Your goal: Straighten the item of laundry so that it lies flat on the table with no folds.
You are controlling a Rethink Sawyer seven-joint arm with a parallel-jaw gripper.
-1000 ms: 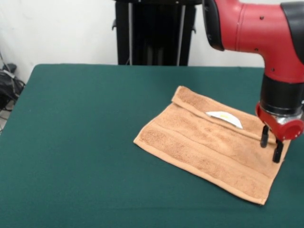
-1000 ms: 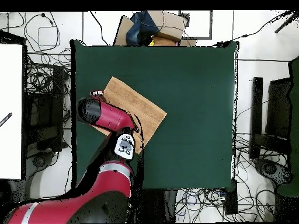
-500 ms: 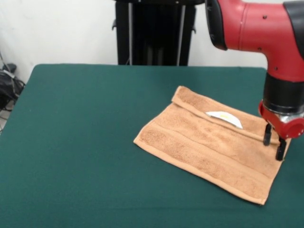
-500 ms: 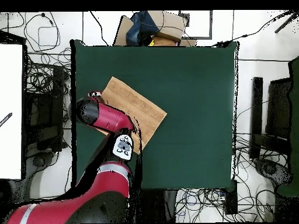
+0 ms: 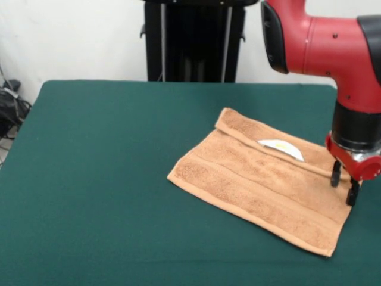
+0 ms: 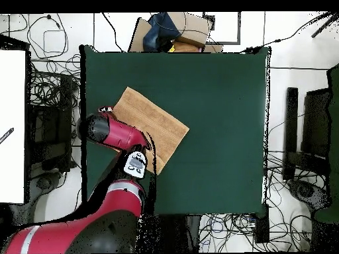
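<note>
Orange-brown terry, the towel lies on the right half of the green worktop in the front view, its far strip folded over along a ridge, with a white label just above that ridge. At its right edge we see the gripper, its two black fingers parted, tips by the cloth's border. From overhead, we find the towel toward the worktop's left side, the red arm covering one corner.
</note>
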